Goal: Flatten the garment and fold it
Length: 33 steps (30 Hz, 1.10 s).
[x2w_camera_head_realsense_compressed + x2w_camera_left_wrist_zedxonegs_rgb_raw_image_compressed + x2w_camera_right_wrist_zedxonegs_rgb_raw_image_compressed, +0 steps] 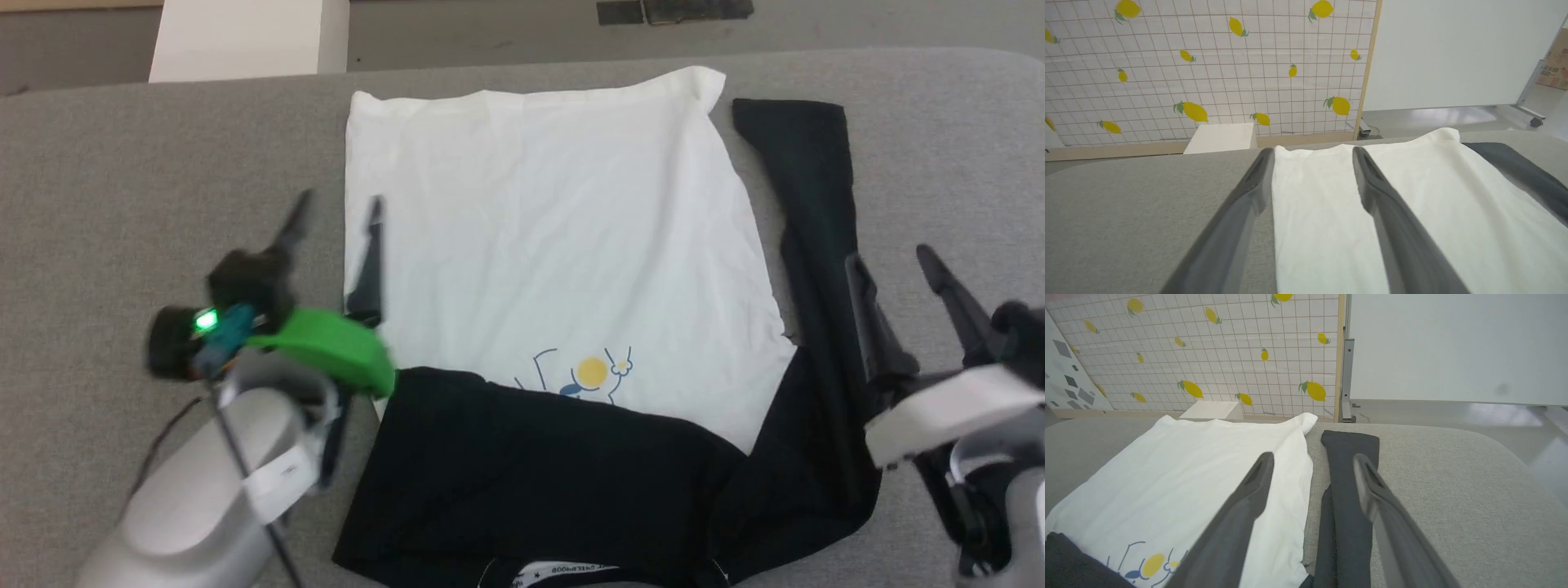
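One garment lies flat on the grey counter (122,163): a white raglan T-shirt (555,245), hem toward the far edge, collar toward the robot. Two black sleeves: the folded sleeve (531,465) lies across the chest and covers the near edge of the print (592,374), and the straight sleeve (816,212) runs along the shirt's right side toward the far edge.

From above, the head view gives the whole shirt, both arms and one neck label (563,569) at the near edge. The wrist views look out level instead and add the room: one lemon-patterned screen (1208,61), one white block (1220,138) beyond the counter and a plain white panel (1453,53). The left wrist view also takes in a cardboard box (1555,61) and a castor (1537,121).

Two pincers, four fingers, nothing held. The left pincer (341,200) is spread wide over the shirt's left edge, one finger above bare counter, the other above white cloth. The right pincer (888,257) is equally wide, and the right wrist view shows the straight sleeve between its fingers
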Motion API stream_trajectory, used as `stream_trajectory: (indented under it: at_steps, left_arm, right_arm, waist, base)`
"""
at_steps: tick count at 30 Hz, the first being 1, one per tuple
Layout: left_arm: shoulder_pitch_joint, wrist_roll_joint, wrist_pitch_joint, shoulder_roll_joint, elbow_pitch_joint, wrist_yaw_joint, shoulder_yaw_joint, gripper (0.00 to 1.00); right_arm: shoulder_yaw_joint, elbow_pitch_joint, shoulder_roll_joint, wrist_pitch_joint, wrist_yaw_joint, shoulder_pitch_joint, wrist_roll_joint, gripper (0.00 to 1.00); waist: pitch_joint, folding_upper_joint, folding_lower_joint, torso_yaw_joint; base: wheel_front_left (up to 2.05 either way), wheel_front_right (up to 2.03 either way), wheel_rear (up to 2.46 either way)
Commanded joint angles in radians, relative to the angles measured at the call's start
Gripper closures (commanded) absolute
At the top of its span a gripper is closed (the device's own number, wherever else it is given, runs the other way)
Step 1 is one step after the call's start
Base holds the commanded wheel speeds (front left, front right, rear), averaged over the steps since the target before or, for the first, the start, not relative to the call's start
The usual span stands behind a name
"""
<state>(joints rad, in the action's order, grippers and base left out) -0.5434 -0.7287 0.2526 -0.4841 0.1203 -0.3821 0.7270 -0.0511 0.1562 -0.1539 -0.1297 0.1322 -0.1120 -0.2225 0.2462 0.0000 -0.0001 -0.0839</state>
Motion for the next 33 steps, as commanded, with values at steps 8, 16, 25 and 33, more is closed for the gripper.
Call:
stream_trajectory:
  at_steps: [8,16,25,33]
  left_arm:
    - [0.207,0.181,0.009,-0.031,-0.173,-0.035,-0.295,0.0]
    - [0.282,0.31,0.009,0.068,-0.272,0.036,-0.472,0.0]
    - [0.288,0.406,0.009,0.179,-0.309,0.13,-0.585,0.0]
    - [0.294,0.474,0.009,0.254,-0.33,0.187,-0.646,0.0]
  right_arm:
    - [-0.1,-0.209,-0.038,-0.135,-0.002,-0.272,-0.003,0.0]
    - [-0.221,-0.503,-0.082,-0.271,-0.002,-0.593,0.02,0.0]
    - [-0.355,-0.695,-0.131,-0.386,-0.002,-0.808,0.123,0.0]
    - [-0.41,-0.75,-0.133,-0.469,-0.002,-0.886,0.183,0.0]
  waist:
    - [0.119,0.0,0.0001,0.05]
    - [0.254,0.0,0.0001,0.112]
    - [0.363,0.0,0.0001,0.175]
    - [0.391,0.0,0.0001,0.187]
  base:
    - [0.0,0.0,0.0]
    - [0.0,0.0,0.0]
    - [0.0,0.0,0.0]
    - [0.0,0.0,0.0]
